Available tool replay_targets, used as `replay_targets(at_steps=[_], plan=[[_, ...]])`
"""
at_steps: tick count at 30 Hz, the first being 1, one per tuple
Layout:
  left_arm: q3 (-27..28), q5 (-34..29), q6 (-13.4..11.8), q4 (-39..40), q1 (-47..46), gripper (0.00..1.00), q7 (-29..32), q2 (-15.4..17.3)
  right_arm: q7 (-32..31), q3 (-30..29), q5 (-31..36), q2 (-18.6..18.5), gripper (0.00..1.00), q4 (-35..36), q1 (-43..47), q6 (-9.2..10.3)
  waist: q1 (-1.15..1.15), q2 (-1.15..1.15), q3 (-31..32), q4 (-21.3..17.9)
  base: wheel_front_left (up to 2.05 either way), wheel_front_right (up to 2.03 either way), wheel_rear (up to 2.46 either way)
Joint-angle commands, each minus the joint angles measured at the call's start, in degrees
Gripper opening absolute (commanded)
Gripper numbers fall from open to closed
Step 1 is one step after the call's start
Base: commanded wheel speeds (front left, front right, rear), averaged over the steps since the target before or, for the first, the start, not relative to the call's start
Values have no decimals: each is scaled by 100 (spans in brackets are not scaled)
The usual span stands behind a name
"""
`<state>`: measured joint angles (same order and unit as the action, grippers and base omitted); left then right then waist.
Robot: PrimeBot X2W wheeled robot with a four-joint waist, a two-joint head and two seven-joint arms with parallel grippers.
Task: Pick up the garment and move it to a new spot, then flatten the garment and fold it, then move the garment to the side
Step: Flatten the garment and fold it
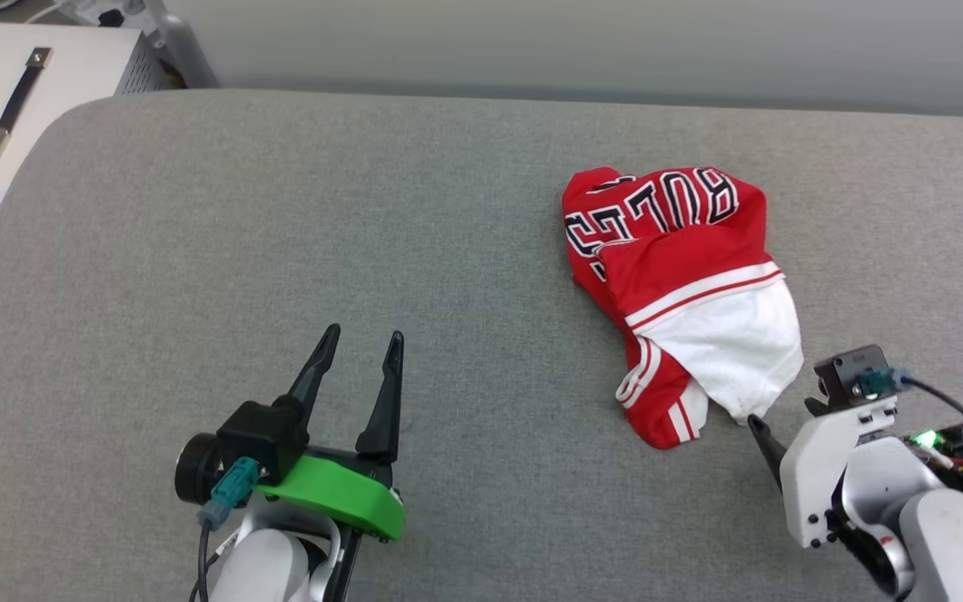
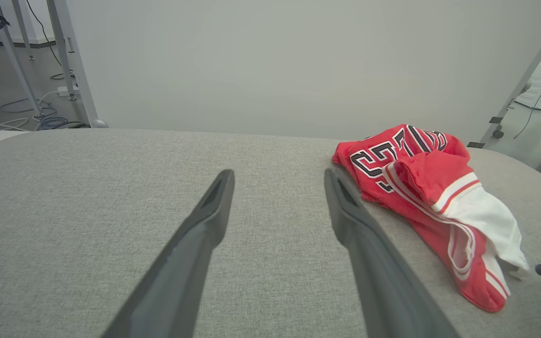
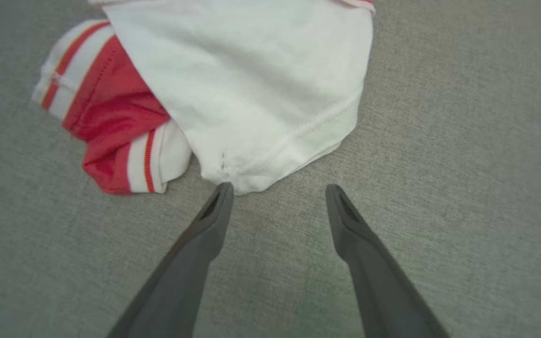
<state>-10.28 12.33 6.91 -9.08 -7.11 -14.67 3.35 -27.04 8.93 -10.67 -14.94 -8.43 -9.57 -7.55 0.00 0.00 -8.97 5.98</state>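
Nearest to me, my left gripper [image 1: 364,333] hovers over bare grey cloth at the lower left of the head view. Its two dark fingers are spread wide with nothing between them, and it sits well apart from the garment. My right gripper [image 3: 280,186] is at the lower right, its fingers likewise spread and empty, pointing down at the padded table [image 1: 197,251]. In the right wrist view, one fingertip sits right at the lowest corner of the white sleeve [image 3: 251,84]. I cannot tell whether it touches the fabric or is just beside it. The other finger is over bare table.

The garment [image 1: 682,276] lies crumpled in a heap on the right half of the table, just beyond my right gripper. The white sleeve is its nearest part. Beside the sleeve, a red fold with red-and-white striped trim [image 1: 657,401] curls toward me. Farther on, the red body bunches up, and black white-outlined lettering [image 1: 674,201] shows across its far side, upside down from where I look.

Past the table's far left corner stands a pale box [image 1: 72,75] with a dark handle on its top. A plain grey wall [image 1: 615,42] runs behind the table.
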Motion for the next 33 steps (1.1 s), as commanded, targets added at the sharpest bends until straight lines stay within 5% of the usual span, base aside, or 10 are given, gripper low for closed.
replay_targets(at_steps=[1, 7, 14, 15, 17, 18, 33], plan=[[31, 3, 30, -16, -125, 100, -32, -36, -250, 72, -118, -91, 100, 112, -134, 6, 0, 0, -143, 112, 0, 0, 0], [11, -36, 41, -22, -267, 100, -32, -43, -1145, 344, -351, -454, 100, 424, -350, 6, 0, 0, -351, 276, 0, 0, 0], [-59, 35, 39, 3, -441, 100, -33, -46, -1374, 493, -402, -595, 100, 354, -486, 6, 0, 0, -581, 439, 0, 0, 0], [-55, 32, 35, 3, -451, 100, -33, -46, -1405, 523, -405, -607, 86, 309, -479, 6, 0, 0, -599, 449, 0, 0, 0], [-50, 29, 33, -6, -466, 100, -33, -46, -1428, 557, -422, -617, 5, 236, -461, 6, 0, 0, -613, 463, 0, 0, 0], [-46, 28, 32, -11, -469, 100, -33, -46, -1429, 564, -437, -614, 0, 208, -450, 6, 0, 0, -610, 465, 0, 0, 0], [-8, -15, 16, -179, -260, 100, -33, -46, -1277, -302, -590, -891, 0, 519, 99, 6, 0, 0, -63, -18, 0, 0, 0]])
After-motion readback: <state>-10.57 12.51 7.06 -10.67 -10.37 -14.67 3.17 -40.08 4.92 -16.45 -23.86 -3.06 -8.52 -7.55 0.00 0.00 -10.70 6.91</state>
